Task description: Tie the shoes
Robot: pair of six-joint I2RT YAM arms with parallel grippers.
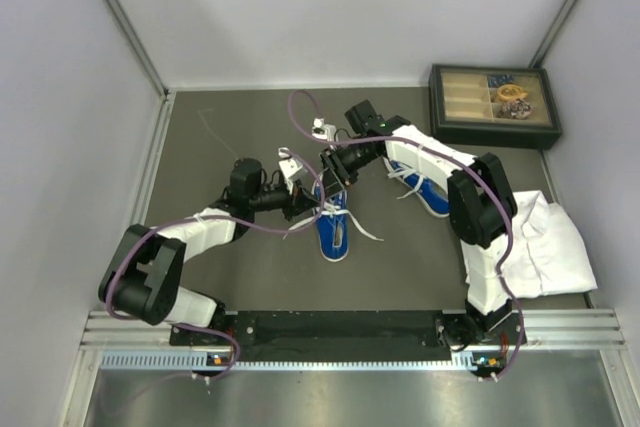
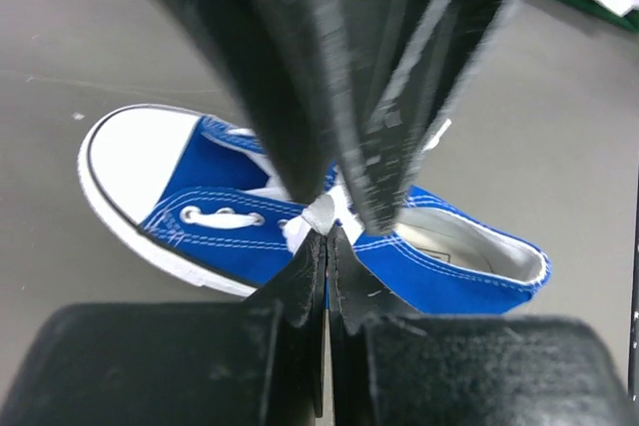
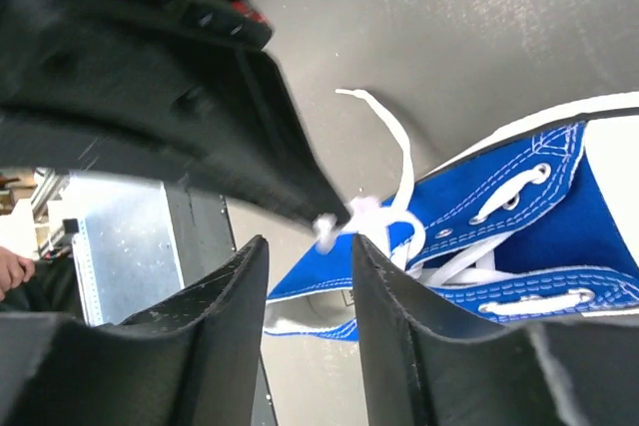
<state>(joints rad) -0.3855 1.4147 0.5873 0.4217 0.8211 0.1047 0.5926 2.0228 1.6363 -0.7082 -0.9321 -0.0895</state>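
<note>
1. Grey table [image 1: 250, 147] between pale walls [image 1: 300, 7] carries both shoes. One shoe [image 1: 333, 234] lies around the middle, its heel end toward the near edge as far as the top view shows. The second shoe [image 1: 428, 194] lies toward the right edge, partly under the right arm.
2. A white cloth [image 1: 545, 247] sits by the near right corner, apart from both shoes.
3. The left gripper [image 2: 326, 246] hangs over the middle shoe with its jaws pressed together, and a bit of white lace [image 2: 319, 214] is pinched at their tips above the eyelets.
4. The right gripper [image 3: 308, 244] meets it from the opposite side. Its jaws stand apart with nothing between them, and the pinched lace sits just beyond its fingertips.
5. The lace looks thin, limp and fairly slick. It will sag and slide out of a loose pinch, so it is probably best taken close to the crossing over the tongue rather than by a trailing end.
6. The shoe looks small and light, soft in its canvas and stiff only at the rubber toe cap and sole. A sideways or upward pull on the lace will likely drag or tip it.
7. Opposed, level pulls from the two grippers should hold the shoe in place better than a one-sided tug.
</note>
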